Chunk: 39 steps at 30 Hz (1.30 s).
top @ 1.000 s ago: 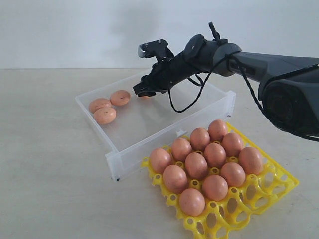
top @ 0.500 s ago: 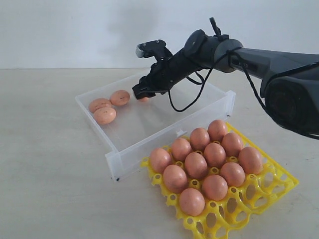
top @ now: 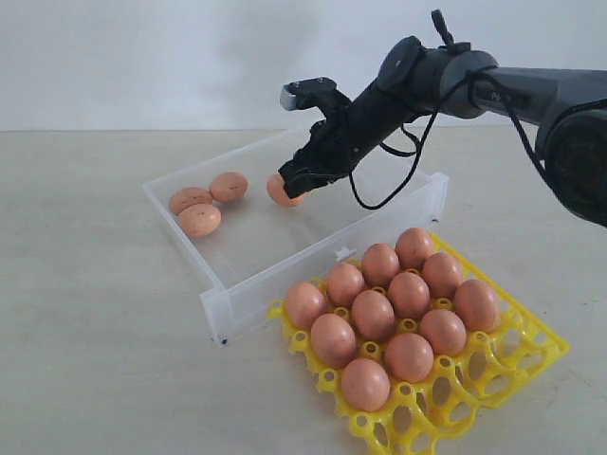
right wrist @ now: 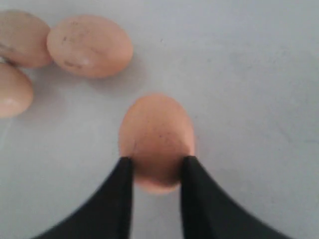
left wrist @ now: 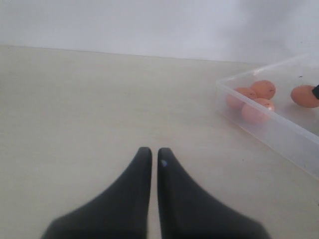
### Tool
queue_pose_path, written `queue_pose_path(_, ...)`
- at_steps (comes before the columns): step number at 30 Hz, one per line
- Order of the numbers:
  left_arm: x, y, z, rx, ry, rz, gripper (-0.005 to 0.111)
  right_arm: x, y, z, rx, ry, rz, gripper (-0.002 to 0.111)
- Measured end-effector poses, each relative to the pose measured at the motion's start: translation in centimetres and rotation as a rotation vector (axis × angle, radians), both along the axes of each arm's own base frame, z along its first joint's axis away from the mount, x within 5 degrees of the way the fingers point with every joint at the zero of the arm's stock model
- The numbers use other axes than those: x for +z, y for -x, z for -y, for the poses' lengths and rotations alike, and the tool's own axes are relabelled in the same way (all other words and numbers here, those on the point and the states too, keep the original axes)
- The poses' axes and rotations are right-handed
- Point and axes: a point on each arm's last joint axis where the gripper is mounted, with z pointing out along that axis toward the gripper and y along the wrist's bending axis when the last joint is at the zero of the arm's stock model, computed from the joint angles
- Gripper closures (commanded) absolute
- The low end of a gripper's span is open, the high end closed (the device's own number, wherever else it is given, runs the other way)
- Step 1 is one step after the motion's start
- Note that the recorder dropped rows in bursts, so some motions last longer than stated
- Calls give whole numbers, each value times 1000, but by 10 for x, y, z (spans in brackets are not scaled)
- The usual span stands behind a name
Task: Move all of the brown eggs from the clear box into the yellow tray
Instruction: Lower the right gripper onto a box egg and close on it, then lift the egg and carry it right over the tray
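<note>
**A:** What is the right gripper (right wrist: 157, 162) doing?

**B:** Its two black fingers (right wrist: 119, 199) are clamped on one brown egg (right wrist: 157, 134), one finger on each flank.

**A:** Where is that egg?

**B:** Inside the clear box (top: 275, 280), over the floor near the back wall. I cannot tell whether it rests on the floor or hangs just above it.

**A:** And the others?

**B:** Three loose eggs (top: 199, 220) huddle in the box's left corner, apart from the gripped one. The yellow tray (top: 531, 355) sits on the worktop (top: 95, 332) just beside the box's front wall. The tray eggs (top: 373, 315) fill most of its cups, with open cups along its near right edge.

**A:** The left gripper (left wrist: 150, 152)?

**B:** It is over the worktop outside the box. Its fingers are drawn together with only a sliver between them.
</note>
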Motion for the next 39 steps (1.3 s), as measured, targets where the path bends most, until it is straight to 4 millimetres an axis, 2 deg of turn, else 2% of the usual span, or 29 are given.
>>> queue_pose_path(5,0,0,0,0,0,0,103,-5,8,5,98,86,-41,109)
queue_pose_path(11,0,0,0,0,0,0,103,-6,3,7,84,117,7,106)
queue_pose_path(13,0,0,0,0,0,0,103,-5,1,8,70,118,32,96)
queue_pose_path(18,0,0,0,0,0,0,103,-1,-2,4,32,53,51,55)
queue_pose_path(20,0,0,0,0,0,0,103,2,-5,0,2,-5,67,50)
queue_pose_path(26,0,0,0,0,0,0,103,13,-13,-7,-150,-199,83,50)
queue_pose_path(31,0,0,0,0,0,0,103,15,-15,-7,-89,-176,159,50)
queue_pose_path(35,0,0,0,0,0,0,103,15,-15,-7,-167,-224,95,50)
queue_pose_path(39,0,0,0,0,0,0,103,14,-17,-15,-217,-236,108,50)
